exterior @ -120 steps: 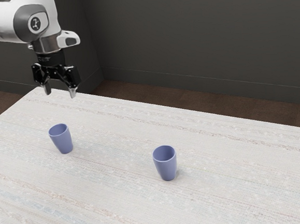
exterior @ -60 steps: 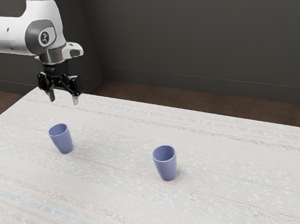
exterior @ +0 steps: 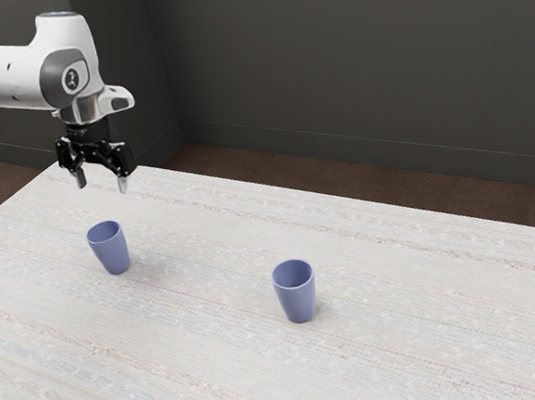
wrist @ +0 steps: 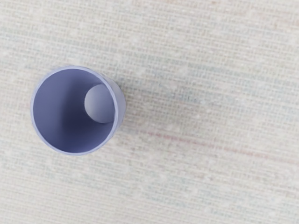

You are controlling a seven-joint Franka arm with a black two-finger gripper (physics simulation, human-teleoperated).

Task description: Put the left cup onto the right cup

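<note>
A white robot arm (exterior: 44, 74) reaches over a pale, streaked table (exterior: 428, 354). Its black gripper (exterior: 101, 183) hangs empty, its two fingers spread apart. In the exterior view it sits above the left cup (exterior: 109, 247), at about twelve o'clock from it, without touching. This blue-violet cup stands upright on the table, mouth up. The matching right cup (exterior: 294, 290), also upright, stands well apart at about four o'clock from the first. In the wrist view, the left cup (wrist: 77, 110) shows its round open mouth, seemingly not yet centred under the hand. The step in hand appears to be the approach to a grasp. To do it well, the hand should centre over the cup, descend straight, then close evenly so the cup does not tip.
</note>
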